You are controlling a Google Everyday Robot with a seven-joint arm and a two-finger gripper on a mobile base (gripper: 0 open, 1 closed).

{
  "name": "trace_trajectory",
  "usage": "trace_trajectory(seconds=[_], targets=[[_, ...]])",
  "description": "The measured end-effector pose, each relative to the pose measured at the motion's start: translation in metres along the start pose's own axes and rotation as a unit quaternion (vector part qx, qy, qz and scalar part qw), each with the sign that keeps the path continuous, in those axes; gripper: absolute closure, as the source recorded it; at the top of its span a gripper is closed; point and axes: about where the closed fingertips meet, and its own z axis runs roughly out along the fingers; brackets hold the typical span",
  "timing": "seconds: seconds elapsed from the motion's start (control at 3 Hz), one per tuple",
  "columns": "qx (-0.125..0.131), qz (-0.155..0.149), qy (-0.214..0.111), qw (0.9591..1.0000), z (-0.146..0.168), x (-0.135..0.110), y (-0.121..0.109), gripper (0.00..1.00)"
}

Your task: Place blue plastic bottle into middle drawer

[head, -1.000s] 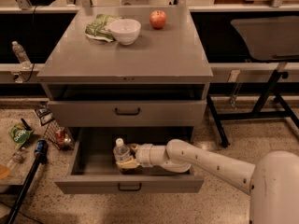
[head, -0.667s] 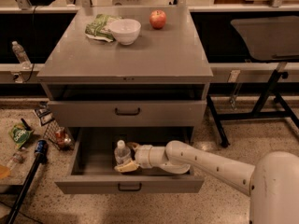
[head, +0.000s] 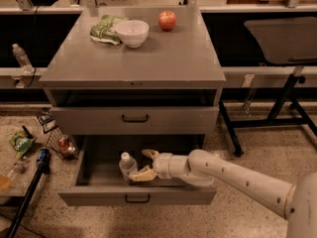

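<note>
- The gripper sits inside the open middle drawer, low over its floor. Its two fingers are spread apart, one on the far side and one on the near side.
- The blue plastic bottle stands roughly upright in the drawer at the fingertips, partly between them, with its cap up. Whether either finger touches it cannot be made out.
- Risk: a sideways withdrawal with a finger against the bottle would likely tip it or drag it along the drawer floor.
- Risk: an upright bottle may stand too tall to pass under the closed upper drawer, directly above the gripper. In that case it would catch when the drawer is pushed shut.
- Risk: lifting the arm steeply could strike that upper drawer's underside, as the clearance looks small.
- Hidden: the bottle's base and label are dim, and the near finger covers part of its lower body.
- Hidden: the drawer's back, beyond the gripper, lies in shadow.
- Well above the gripper, the cabinet top carries a white bowl, an apple and a green packet. None of these is involved.
</note>
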Motion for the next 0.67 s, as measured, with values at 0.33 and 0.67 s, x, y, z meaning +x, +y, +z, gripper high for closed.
trace_trajectory(seconds=[0.33, 0.67], targets=[[0.012, 0.053, -0.016, 0.9984, -0.049, -0.012, 0.006, 0.47], [0.023, 0.088, -0.044, 0.9948, -0.112, -0.021, 0.019, 0.68]])
